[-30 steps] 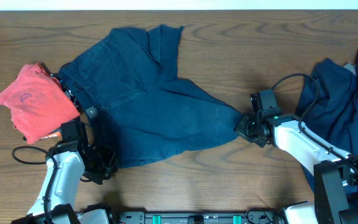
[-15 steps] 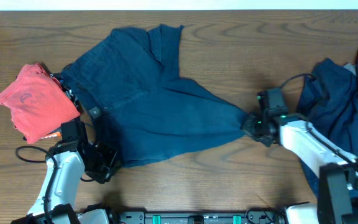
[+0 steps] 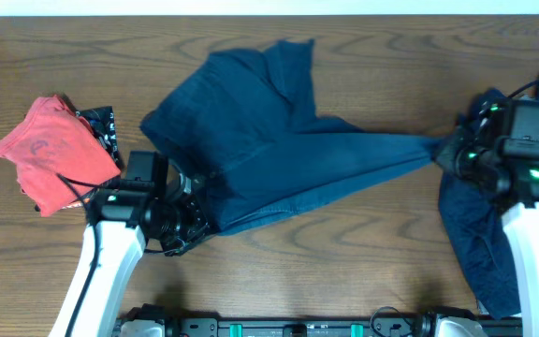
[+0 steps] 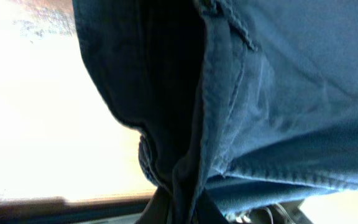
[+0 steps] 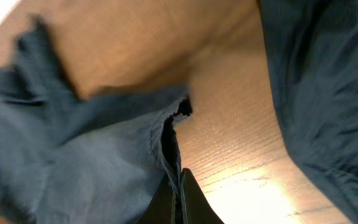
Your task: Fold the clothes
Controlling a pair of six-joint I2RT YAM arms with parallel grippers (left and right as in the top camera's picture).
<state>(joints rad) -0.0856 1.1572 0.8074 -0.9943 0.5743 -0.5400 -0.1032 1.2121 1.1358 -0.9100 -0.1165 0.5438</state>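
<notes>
The wooden table [image 3: 363,271] carries everything. On its middle lie the shorts [image 3: 251,150], dark navy, drawn into a long point toward the right, with one leg turned toward the far edge. At the right edge lies a second navy garment [image 3: 480,253], just beside that point. At the left lies a red cloth [image 3: 50,154], apart from the shorts.

The left gripper [image 3: 190,220] is clenched on the near-left fold of the shorts, and its wrist view shows thick seams gathered into the jaws. The right gripper [image 3: 447,154] is clamped on the tip of the point, and its wrist view shows only a thin frayed hem between the jaws.

I judge that the step is to pull the shorts flat. Both arms are lifting the shorts well up off the table, and the thin hem may slip out. The right arm should stop before the point lies over the second garment.
</notes>
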